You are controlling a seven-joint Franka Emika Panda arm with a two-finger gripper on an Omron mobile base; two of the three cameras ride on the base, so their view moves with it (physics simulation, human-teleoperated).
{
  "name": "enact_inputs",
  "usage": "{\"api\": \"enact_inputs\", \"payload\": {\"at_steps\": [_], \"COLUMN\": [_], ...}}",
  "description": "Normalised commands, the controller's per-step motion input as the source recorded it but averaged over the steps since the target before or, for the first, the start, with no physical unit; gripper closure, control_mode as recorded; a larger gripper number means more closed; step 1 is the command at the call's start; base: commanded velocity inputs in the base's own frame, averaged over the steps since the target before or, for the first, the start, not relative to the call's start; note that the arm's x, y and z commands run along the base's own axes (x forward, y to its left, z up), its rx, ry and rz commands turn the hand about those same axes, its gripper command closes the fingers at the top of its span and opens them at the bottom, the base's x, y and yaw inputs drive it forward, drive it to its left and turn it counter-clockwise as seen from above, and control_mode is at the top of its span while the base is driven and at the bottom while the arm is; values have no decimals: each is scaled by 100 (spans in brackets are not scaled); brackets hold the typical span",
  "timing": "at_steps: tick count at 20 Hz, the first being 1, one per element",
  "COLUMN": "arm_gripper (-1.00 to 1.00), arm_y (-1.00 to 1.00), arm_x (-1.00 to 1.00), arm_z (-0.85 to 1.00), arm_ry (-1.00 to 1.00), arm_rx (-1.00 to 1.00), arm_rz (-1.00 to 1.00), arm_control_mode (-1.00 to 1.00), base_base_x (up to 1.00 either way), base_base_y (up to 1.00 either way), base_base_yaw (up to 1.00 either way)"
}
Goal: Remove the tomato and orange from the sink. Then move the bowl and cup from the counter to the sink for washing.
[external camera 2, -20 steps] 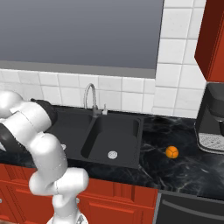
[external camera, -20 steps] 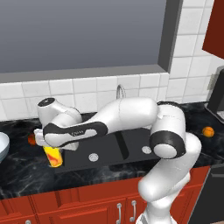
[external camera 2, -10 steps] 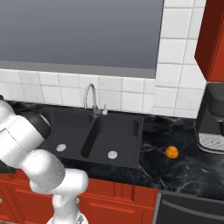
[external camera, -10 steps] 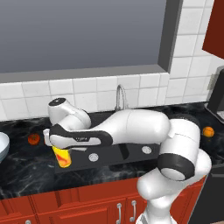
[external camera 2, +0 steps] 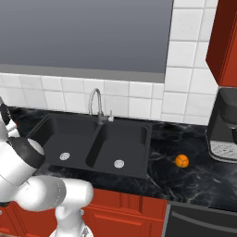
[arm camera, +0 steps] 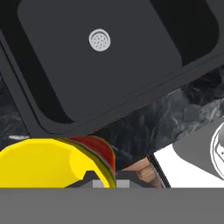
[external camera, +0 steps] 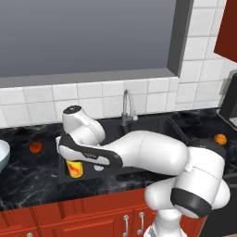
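While the gripper [external camera: 69, 157] clamps the glossy yellow cylindrical cup [external camera: 75, 168], it hangs above the sink [external camera: 152, 127] — matte black.

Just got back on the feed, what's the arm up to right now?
The gripper is shut on the yellow cup and holds it over the front left edge of the black sink. Both basins look empty. The tomato sits on the counter left of the sink, the orange on the counter to its right. The bowl is on the counter at the far left, not yet moved.
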Motion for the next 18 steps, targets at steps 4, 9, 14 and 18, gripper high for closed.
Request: {"api": "enact_inputs", "payload": {"at_steps": [4,9,14,18], "arm_gripper": [100,100,100,100], "arm_y": [-27,-28,-26,-21], "arm_x": [0,0,1,3], "arm_z": [0,0,0,0], "arm_ry": [0,0,0,-1], "arm_rx": [1,1,3,6], "arm_rz": [-2,0,-1,0], "arm_control_mode": [-100,-100,-100,-100], "base_base_x": [0,0,0,0], "base_base_y": [0,0,0,0], "base_base_yaw": [0,0,0,0]}}
